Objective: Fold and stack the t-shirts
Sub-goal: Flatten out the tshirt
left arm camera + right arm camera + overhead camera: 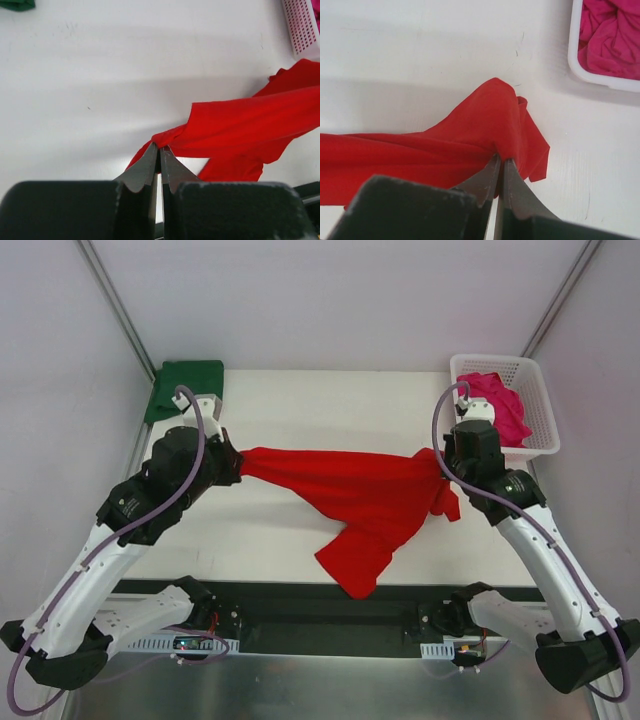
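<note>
Across the middle of the white table (pixel 300 405), the red t-shirt (pixel 360 502) is stretched sideways between the two arms, its upper edge pulled into a fairly straight band. The left gripper (pixel 238 462) pinches the shirt's left end. In the left wrist view its two fingers are closed to a thin slit with a small fold of red cloth caught at the tips. The right gripper (pixel 438 465) holds the opposite end in the same way, fingers pressed together on a bunched fold, with a loose flap, perhaps a sleeve, hanging just past them. Shadows on the table under the band in both wrist views suggest the held edge is raised off the surface, though how far cannot be told. Below the band the rest of the shirt sags and narrows into a tail that points toward the near edge of the table and ends at the dark strip there, between the two arm bases. The dark green t-shirt (pixel 185 385) lies folded at the far left corner, well apart from the red one. At the far right corner stands a white lattice basket (pixel 538 390), with the crumpled pink t-shirt (pixel 497 405) inside it, near the right gripper but not touching it.
</note>
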Robot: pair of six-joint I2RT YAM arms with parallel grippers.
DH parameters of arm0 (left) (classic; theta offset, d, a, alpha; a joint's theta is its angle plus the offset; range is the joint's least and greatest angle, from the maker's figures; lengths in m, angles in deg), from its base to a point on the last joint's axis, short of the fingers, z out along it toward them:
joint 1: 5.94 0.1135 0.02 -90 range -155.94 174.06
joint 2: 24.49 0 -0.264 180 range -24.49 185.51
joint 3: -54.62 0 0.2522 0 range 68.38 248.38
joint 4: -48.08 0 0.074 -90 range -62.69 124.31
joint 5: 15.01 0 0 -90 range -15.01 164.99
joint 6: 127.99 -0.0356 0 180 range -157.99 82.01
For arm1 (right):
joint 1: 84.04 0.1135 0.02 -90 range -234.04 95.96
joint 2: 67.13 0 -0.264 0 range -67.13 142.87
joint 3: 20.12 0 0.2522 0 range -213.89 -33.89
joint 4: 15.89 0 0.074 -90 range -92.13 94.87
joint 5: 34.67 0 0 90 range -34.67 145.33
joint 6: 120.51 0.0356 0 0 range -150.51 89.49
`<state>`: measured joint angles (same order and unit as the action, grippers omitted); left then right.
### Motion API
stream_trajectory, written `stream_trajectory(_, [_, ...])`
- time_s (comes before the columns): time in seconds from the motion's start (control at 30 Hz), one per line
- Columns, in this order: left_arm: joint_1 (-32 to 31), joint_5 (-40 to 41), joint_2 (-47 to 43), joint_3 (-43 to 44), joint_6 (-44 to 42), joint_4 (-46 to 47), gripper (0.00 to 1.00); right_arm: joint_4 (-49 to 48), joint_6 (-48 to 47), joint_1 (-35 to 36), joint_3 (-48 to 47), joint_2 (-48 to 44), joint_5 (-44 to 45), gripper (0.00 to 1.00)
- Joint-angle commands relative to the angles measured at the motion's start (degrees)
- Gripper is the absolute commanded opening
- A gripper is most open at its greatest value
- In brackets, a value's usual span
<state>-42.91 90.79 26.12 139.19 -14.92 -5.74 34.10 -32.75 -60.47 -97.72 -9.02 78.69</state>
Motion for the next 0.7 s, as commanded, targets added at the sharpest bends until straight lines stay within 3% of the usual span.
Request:
stream_trajectory(0.0, [1.37,5.38,0.98,7.05,-5.14,-2.39,0.00,-2.04,-3.55,0.07,-1.99,-2.82,4.33,0.01])
stream_trajectory(0.67, [3.66,10.14,3.97,19.28,-12.26,-3.98,0.00,-5.55,-10.32,-0.11,-12.27,-3.70,6.97,0.01])
